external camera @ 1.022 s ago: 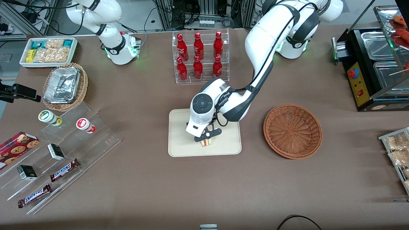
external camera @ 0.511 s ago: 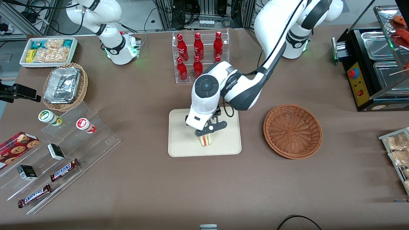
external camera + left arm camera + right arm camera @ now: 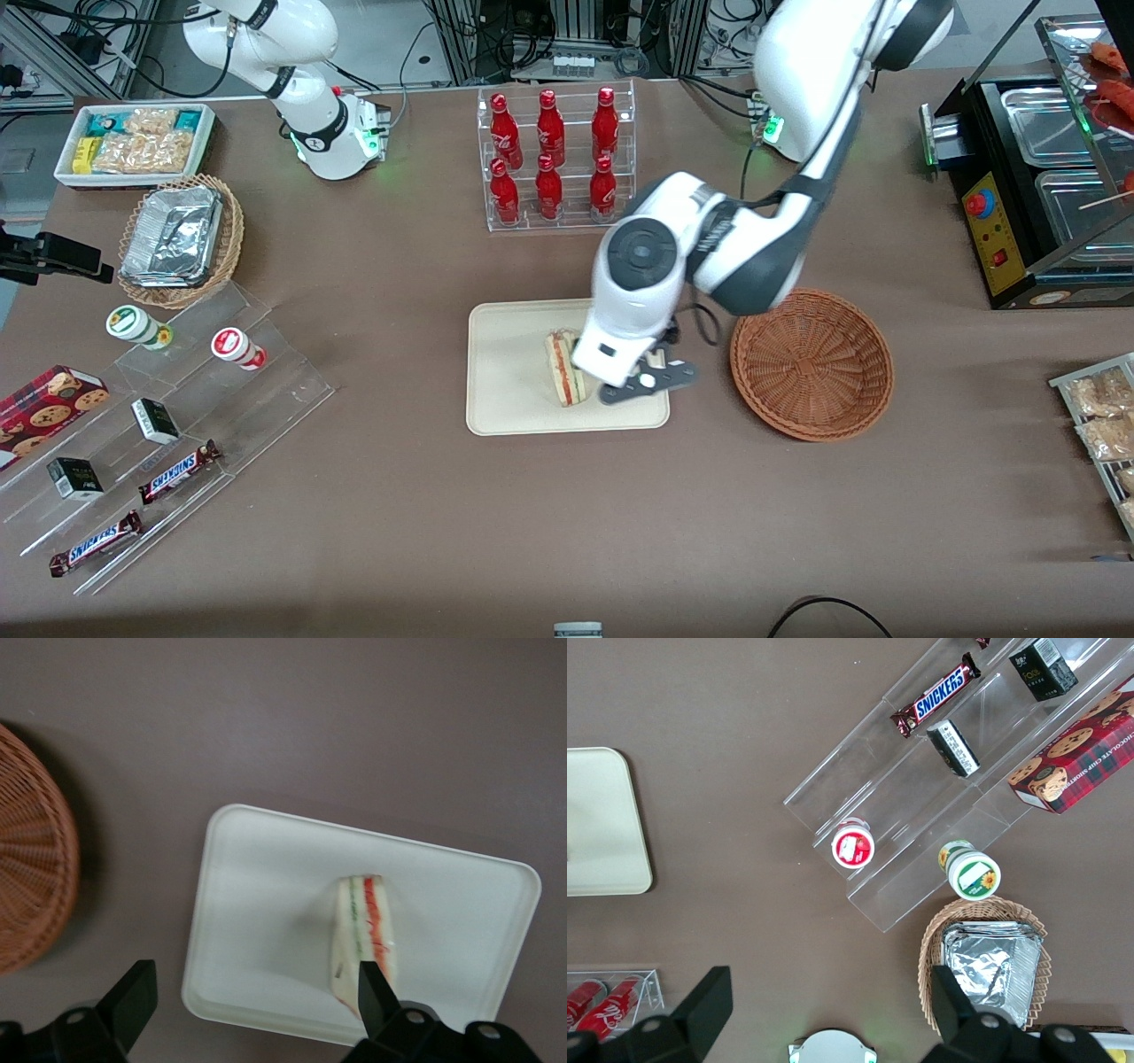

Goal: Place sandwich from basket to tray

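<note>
Raised above the cream tray (image 3: 505,390), at its edge nearest the basket (image 3: 811,363), the tool (image 3: 645,379) is seen with its fingers (image 3: 133,997) spread wide apart and nothing held between them. The sandwich (image 3: 563,368) is set on the tray, standing on edge, its red and green filling stripes showing. The reddish-brown wicker basket is placed on the brown desk (image 3: 399,496) just beside the tray.

Wrist view's edge crops the basket (image 3: 31,850).

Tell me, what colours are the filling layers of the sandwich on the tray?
Red and green between pale bread on the sandwich; clearest in the left wrist view.
</note>
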### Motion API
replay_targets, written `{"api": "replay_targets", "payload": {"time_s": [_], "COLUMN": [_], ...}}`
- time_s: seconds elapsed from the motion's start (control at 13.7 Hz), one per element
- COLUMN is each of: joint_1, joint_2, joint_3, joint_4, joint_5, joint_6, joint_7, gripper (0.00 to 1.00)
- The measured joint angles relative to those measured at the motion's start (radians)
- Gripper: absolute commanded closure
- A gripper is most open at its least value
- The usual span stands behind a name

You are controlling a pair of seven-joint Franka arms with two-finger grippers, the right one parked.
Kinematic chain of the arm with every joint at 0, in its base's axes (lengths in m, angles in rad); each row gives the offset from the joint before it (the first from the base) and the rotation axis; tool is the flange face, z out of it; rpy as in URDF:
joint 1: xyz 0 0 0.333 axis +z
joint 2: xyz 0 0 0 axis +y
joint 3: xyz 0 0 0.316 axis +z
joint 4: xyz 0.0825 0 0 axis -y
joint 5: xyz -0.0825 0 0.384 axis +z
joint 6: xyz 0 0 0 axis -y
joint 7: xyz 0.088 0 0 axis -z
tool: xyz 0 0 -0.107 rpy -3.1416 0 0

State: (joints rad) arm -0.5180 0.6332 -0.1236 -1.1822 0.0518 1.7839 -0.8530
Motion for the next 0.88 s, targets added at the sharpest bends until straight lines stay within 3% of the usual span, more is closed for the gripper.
{"api": "replay_targets", "payload": {"time_s": [0.51, 0.88], "joint_1": [0.221, 0.339], "joint_2": [-0.245, -0.335], "joint_3": [-0.001, 0.002], "joint_4": [-0.261, -0.312], "joint_5": [-0.035, -0.037], "joint_6": [-0.016, -0.103], "joint_7": [0.347, 0.556], "gripper": [0.00, 0.00]}}
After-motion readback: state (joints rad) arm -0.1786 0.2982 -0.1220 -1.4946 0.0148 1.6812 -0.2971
